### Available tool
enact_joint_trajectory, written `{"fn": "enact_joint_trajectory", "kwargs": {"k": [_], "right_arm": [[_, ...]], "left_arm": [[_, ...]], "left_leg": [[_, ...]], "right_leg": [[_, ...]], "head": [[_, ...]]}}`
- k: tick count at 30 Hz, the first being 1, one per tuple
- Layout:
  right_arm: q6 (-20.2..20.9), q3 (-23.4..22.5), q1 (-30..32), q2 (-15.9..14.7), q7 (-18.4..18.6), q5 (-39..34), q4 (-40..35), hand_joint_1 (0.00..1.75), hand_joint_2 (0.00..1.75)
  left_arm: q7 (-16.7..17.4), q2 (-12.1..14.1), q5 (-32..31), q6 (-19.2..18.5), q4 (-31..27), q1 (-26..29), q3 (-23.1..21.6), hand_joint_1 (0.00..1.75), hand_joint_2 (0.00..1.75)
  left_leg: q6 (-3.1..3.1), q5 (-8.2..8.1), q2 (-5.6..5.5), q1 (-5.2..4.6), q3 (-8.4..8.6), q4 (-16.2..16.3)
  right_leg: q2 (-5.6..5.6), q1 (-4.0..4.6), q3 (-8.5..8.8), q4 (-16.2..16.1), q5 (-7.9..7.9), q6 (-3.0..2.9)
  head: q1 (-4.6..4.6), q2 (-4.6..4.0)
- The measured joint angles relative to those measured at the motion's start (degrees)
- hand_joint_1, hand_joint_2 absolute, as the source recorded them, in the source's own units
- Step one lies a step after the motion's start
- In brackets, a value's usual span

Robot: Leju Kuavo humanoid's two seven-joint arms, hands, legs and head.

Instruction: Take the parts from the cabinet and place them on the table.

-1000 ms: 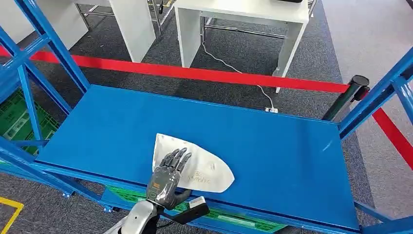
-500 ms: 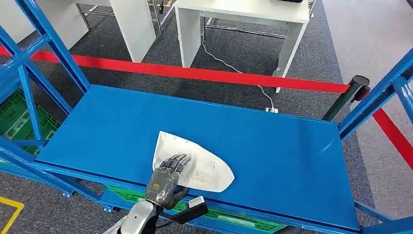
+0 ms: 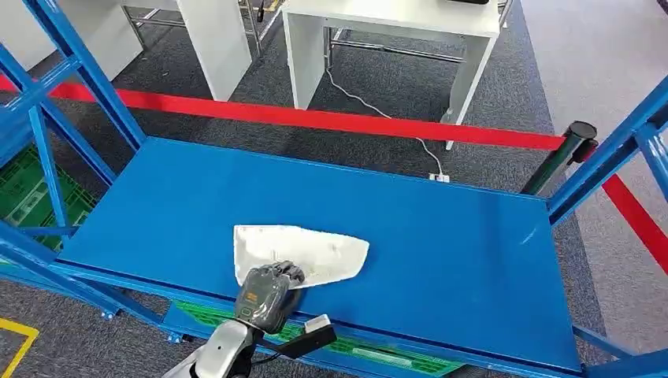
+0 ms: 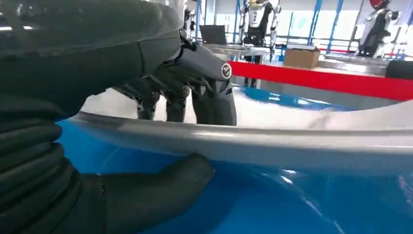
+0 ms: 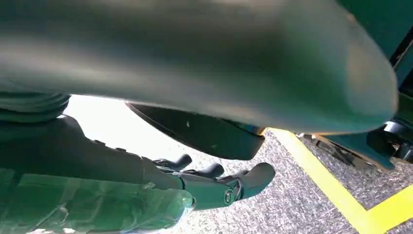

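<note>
A red tape and white desks lie beyond my blue shelf. My left hand pinches the white part's near edge, fingers on top, thumb beneath. My right hand hangs with fingers apart, holding nothing.

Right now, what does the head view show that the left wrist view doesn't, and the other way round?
Head view alone: the white part's whole outline on the blue shelf, near its front edge, with the white tables behind. Left wrist view alone: the thumb under the part's rim and the fingers on top of it. Both: the left hand gripping the part's near edge, and the red barrier tape beyond the shelf.
</note>
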Motion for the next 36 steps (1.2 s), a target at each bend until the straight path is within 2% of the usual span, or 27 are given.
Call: {"fn": "enact_joint_trajectory", "kwargs": {"k": [8,17,25,31,36], "right_arm": [[-0.1,0.0,0.0,0.0,0.0,0.0,0.0,0.00,0.00],[-0.4,0.0,0.0,0.0,0.0,0.0,0.0,0.00,0.00],[-0.7,0.0,0.0,0.0,0.0,0.0,0.0,0.00,0.00],[-0.7,0.0,0.1,0.0,0.0,0.0,0.0,0.00,0.00],[-1.0,0.0,0.1,0.0,-0.1,0.0,0.0,0.00,0.00]], "left_arm": [[0.0,0.0,1.0,1.0,0.0,0.0,0.0,1.75,1.75],[-1.4,-0.1,6.3,4.5,0.0,0.2,1.5,1.75,1.75],[-4.8,-0.3,18.0,7.1,-3.3,0.9,4.4,1.75,1.75],[-8.1,-0.3,28.8,7.3,-9.7,1.4,6.2,1.75,1.75],[-9.7,-0.2,34.4,7.8,-16.4,1.6,7.6,1.75,1.75]], "left_leg": [[0.00,0.00,0.00,0.00,0.02,0.0],[0.00,0.00,0.00,0.00,0.03,0.0],[0.00,0.00,0.00,0.00,0.03,0.0],[0.00,0.00,0.00,0.00,0.00,0.0],[0.00,0.00,-0.01,0.00,-0.05,0.0]], "right_leg": [[0.01,0.00,0.04,0.0,0.00,0.00],[0.00,0.00,0.03,0.0,0.00,0.00],[-0.01,0.00,0.04,0.0,0.00,0.00],[-0.01,0.00,0.03,0.0,0.00,0.00],[-0.01,0.00,0.01,0.0,0.00,0.00]], "head": [[-0.02,0.00],[-0.02,0.00],[-0.02,0.00],[-0.02,0.00],[-0.02,0.00]]}}
